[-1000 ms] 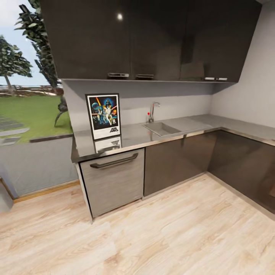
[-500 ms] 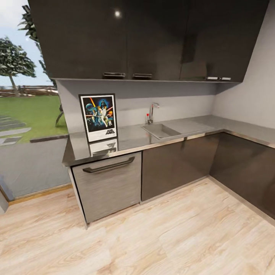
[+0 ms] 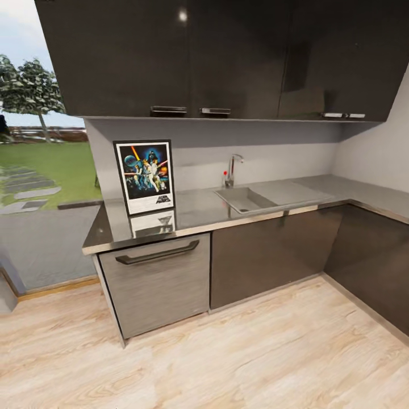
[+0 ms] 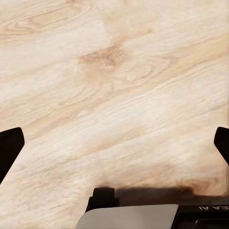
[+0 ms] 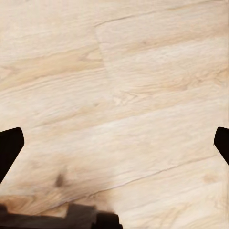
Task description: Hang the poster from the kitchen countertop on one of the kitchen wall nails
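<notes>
Kitchen approach, poster not yet in reach. The kitchen countertop [image 3: 204,211] spans the room; the poster [image 3: 144,177] stands upright at its left end, leaning on the wall [image 3: 255,153]. My left gripper [image 4: 114,143] and right gripper [image 5: 114,143] hang spread wide over the floor [image 3: 255,352], empty. Risk: a careless reach could tip the propped frame flat or off the edge.

Your spread left gripper [image 4: 114,143] and right gripper [image 5: 114,143] face bare pale wood plank floor [image 3: 255,352], ahead the glossy grey L-shaped countertop [image 3: 193,213], its slab mostly open, dark glossy upper cabinets [image 3: 216,57] hanging low above it.
</notes>
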